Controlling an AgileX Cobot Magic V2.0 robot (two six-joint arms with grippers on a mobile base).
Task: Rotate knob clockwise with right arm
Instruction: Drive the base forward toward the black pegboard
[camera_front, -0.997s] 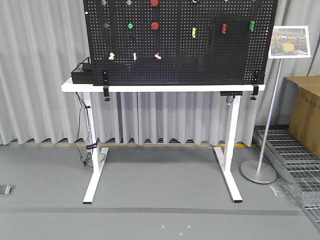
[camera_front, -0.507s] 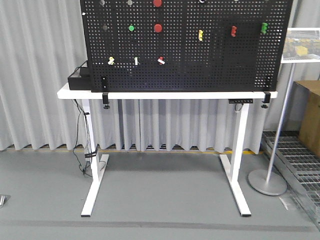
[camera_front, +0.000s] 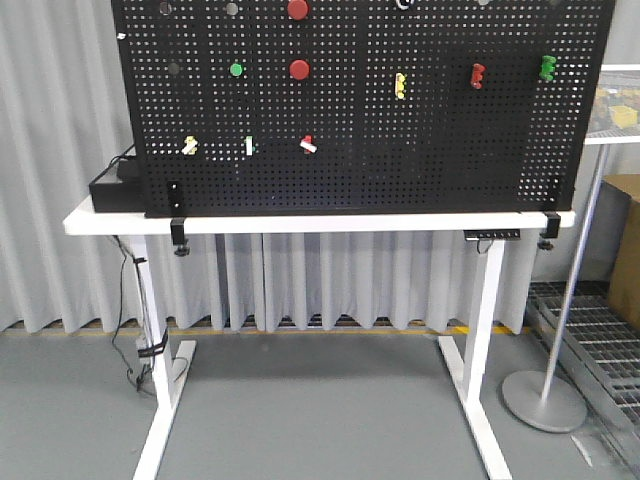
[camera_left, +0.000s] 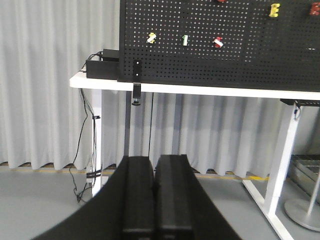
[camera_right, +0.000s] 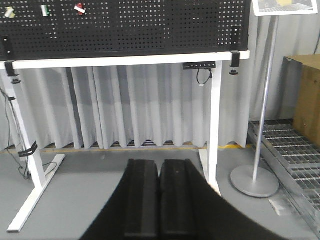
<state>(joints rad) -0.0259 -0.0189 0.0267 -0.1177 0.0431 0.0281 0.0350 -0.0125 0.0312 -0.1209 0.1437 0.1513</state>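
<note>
1. Fingers of my right gripper (camera_right: 159, 167) were pressed together on nothing, aimed below the white table (camera_right: 125, 61).
2. My left gripper (camera_left: 154, 162) was likewise closed and empty, low before the table.
3. Round red knob (camera_front: 298, 69) sat high on the black pegboard (camera_front: 400, 150), right of a green knob (camera_front: 236, 69), well apart from both my grippers.
4. A second red knob (camera_front: 297, 9) sat above it at the frame's top; which one was meant, I could not tell.
</note>
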